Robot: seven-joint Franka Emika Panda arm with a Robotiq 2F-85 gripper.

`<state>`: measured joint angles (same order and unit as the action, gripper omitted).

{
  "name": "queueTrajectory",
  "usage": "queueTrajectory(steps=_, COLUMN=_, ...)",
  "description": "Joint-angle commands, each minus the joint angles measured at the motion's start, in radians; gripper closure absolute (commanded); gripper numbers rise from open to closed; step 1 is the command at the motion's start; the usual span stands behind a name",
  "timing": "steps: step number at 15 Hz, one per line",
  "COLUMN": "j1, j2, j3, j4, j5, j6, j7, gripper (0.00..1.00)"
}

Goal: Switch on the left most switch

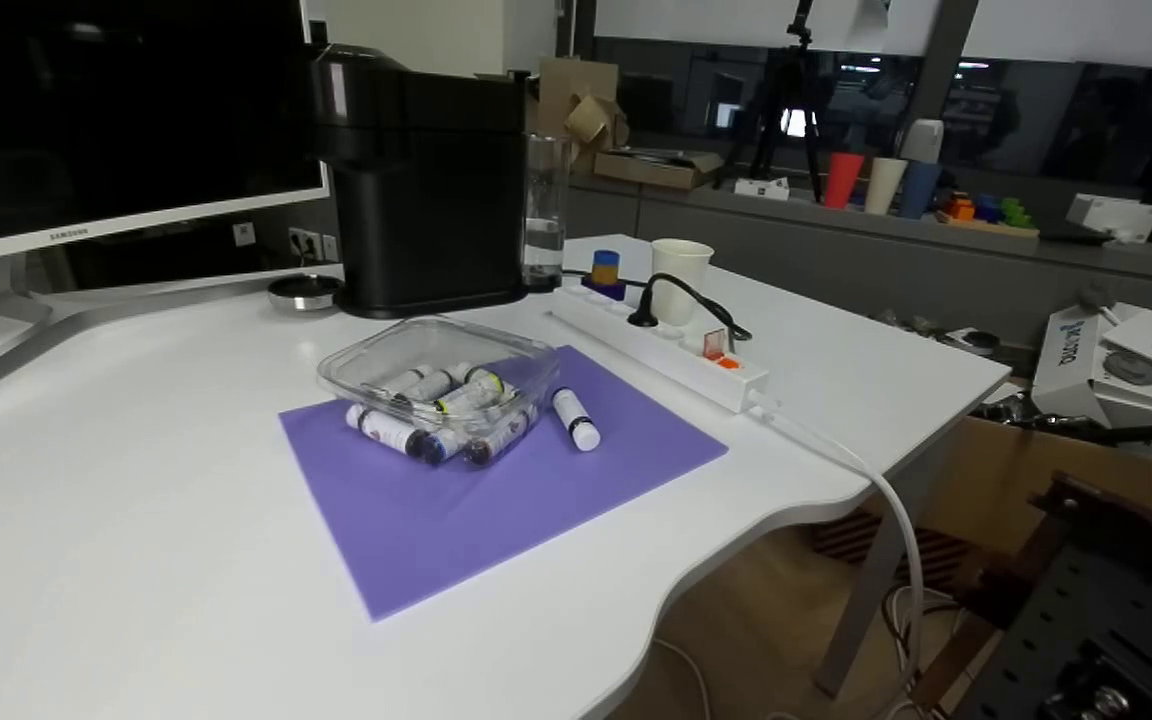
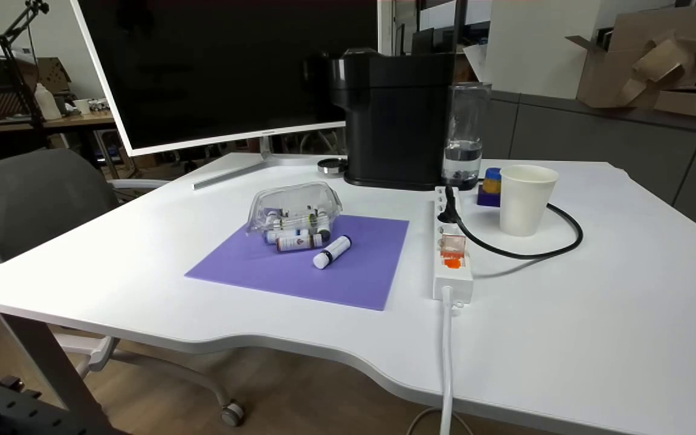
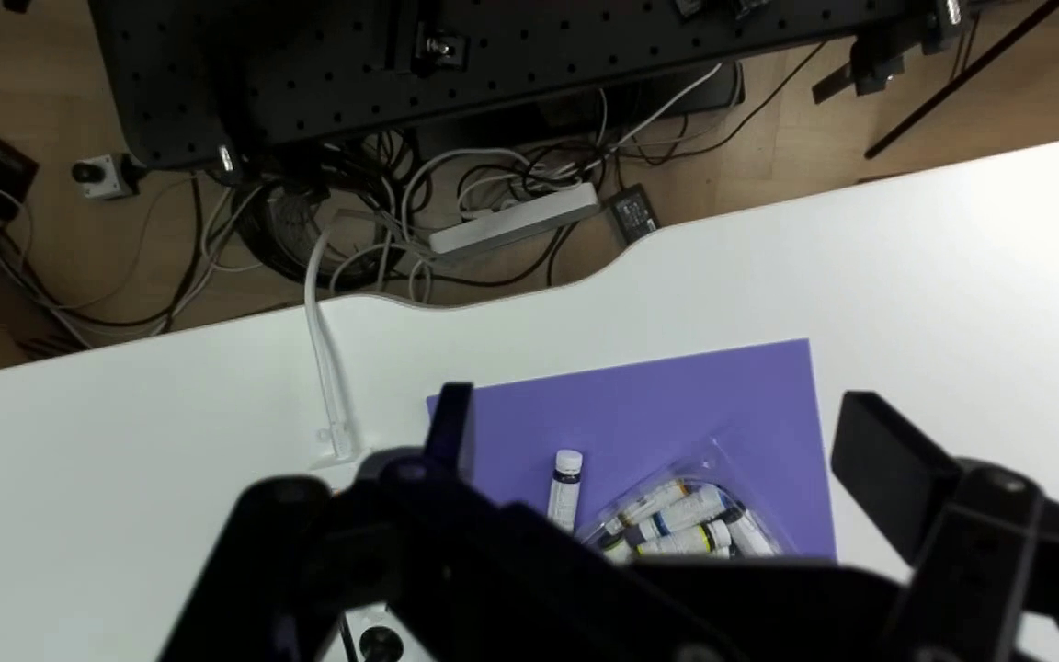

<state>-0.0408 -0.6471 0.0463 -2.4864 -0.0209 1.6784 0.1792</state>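
Observation:
The long narrow white power strip (image 1: 671,358) lies on the table, and it also shows in an exterior view (image 2: 454,287). A tiny red-orange switch (image 1: 727,363) sits near its cable end, and it also shows in an exterior view (image 2: 452,263). A clear reddish flap (image 2: 452,244) stands up beside it. I cannot tell which switch is the left most. In the wrist view, the strip (image 3: 401,634) is mostly hidden behind my gripper (image 3: 667,437). The gripper is open and empty, high above the table. It is out of view in both exterior views.
A black plug (image 2: 448,211) with a cable is in the strip. A white cup (image 2: 524,202) and small blocks (image 2: 490,186) stand beside it. A purple mat (image 1: 496,525) holds a clear container (image 1: 436,345) of markers and a loose marker (image 1: 576,420). A black coffee machine (image 2: 396,121) stands behind.

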Motion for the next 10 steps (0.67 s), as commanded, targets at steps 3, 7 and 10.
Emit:
queueTrajectory(steps=3, j1=-0.064, j2=-0.009, j3=-0.093, j4=-0.035, j5=-0.122, j6=0.151, j7=-0.137, gripper=0.00)
queueTrajectory(steps=7, j1=-0.062, j2=0.009, j3=-0.105, j4=-0.030, j5=-0.111, j6=0.146, j7=-0.143, gripper=0.00)
queueTrajectory(steps=10, j1=-0.062, j2=0.012, j3=-0.106, j4=-0.030, j5=-0.111, j6=0.146, j7=-0.143, gripper=0.00)
